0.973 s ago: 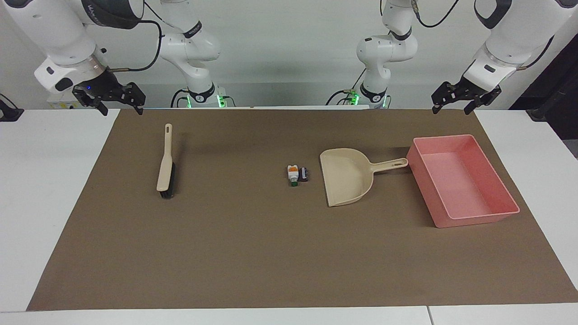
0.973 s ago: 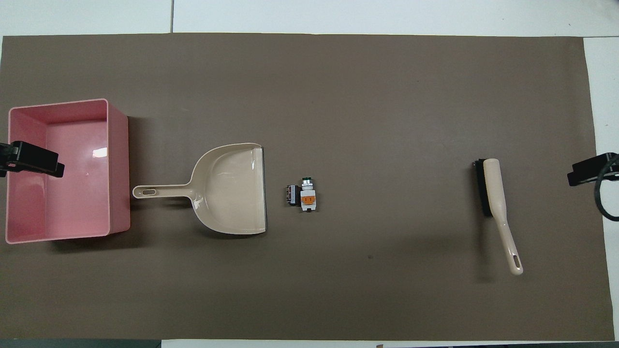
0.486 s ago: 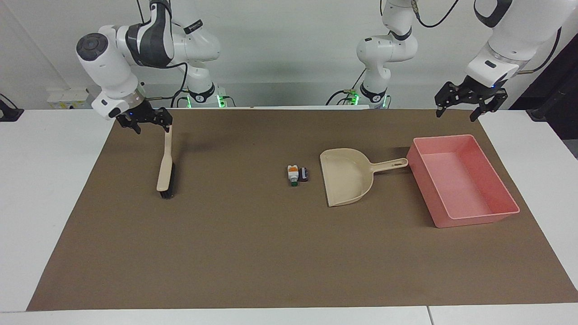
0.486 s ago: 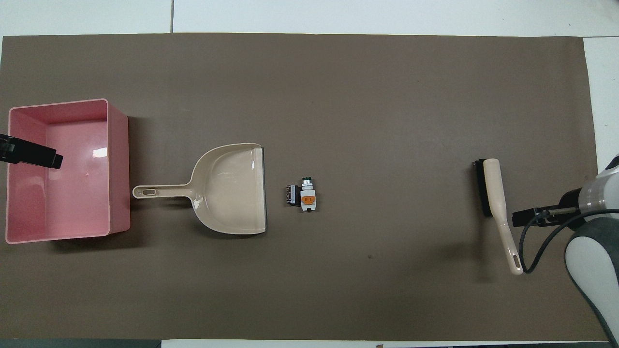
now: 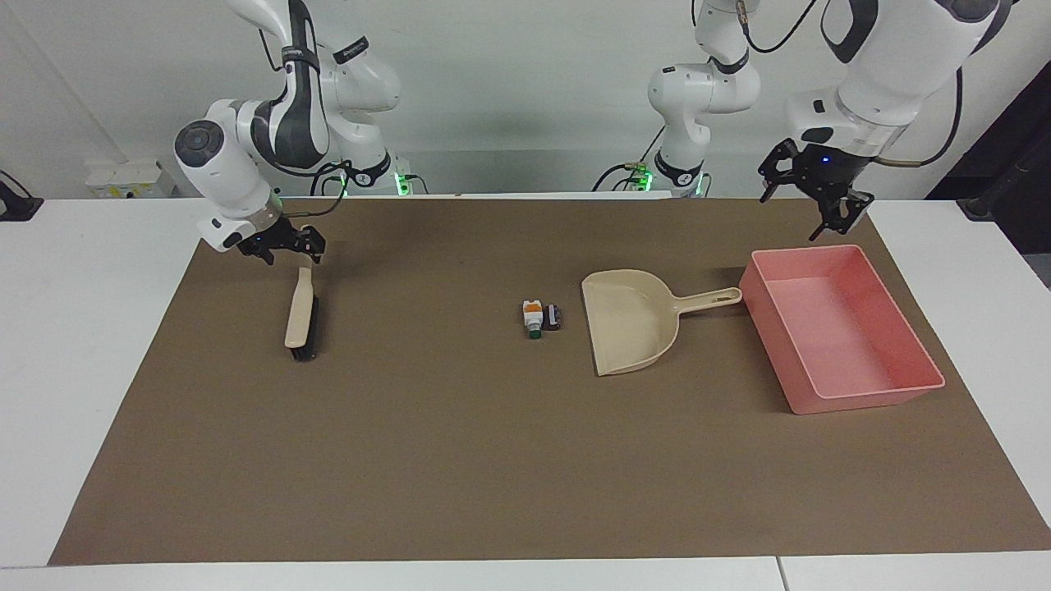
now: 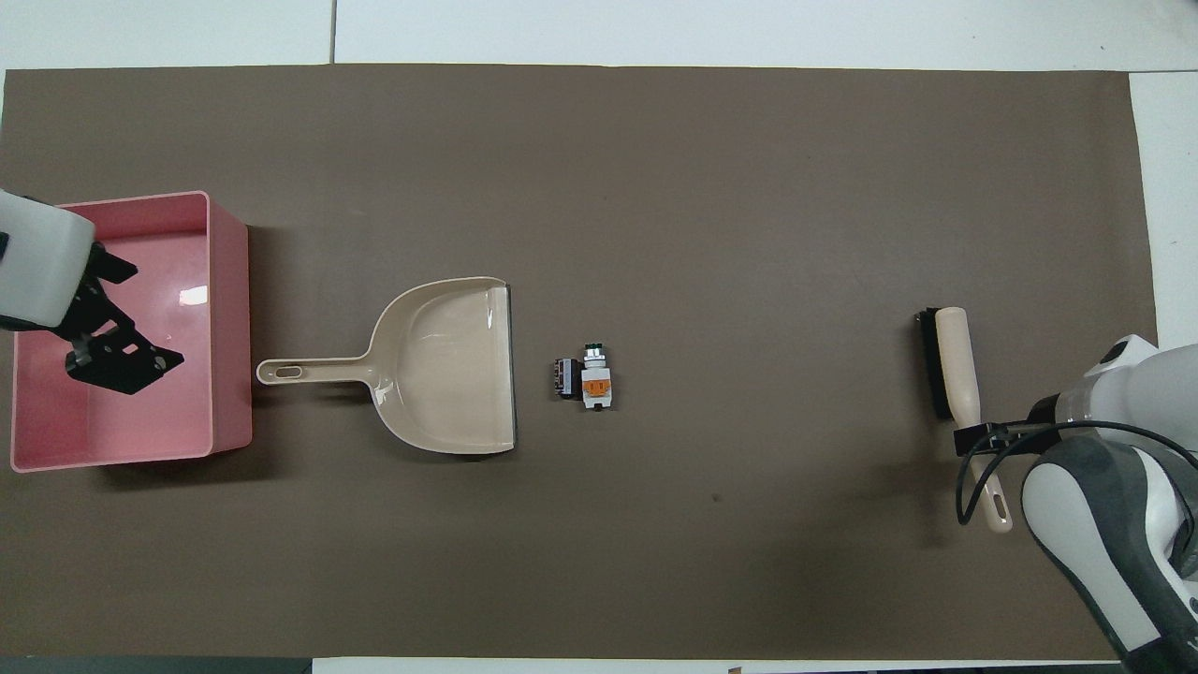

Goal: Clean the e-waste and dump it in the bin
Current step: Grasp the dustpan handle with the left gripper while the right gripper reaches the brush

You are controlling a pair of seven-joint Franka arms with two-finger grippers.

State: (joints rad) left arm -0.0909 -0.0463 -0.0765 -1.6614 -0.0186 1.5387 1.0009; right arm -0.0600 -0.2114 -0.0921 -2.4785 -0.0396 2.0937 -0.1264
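The e-waste lies mid-mat: a white bit with an orange band [image 5: 533,317] [image 6: 595,382] and a small black block [image 5: 553,316] [image 6: 564,378] beside it. A beige dustpan [image 5: 632,328] [image 6: 449,365] lies beside them toward the left arm's end, its mouth facing them. The pink bin [image 5: 854,398] [image 6: 229,328] stands at the dustpan's handle end. My left gripper [image 5: 800,209] [image 6: 131,323] hangs open in the air over the bin. My right gripper [image 5: 293,256] [image 6: 973,438] is open, low over the handle of a beige brush [image 5: 301,316] [image 6: 953,360]; I cannot tell whether it touches.
A brown mat [image 5: 460,460] covers most of the white table [image 5: 90,328]. The brush lies toward the right arm's end of the mat, well apart from the e-waste. Nothing shows inside the bin.
The right arm has swung in from the table's corner and come down over the brush handle. The left gripper has turned and moved over the bin. Nothing on the mat has moved.
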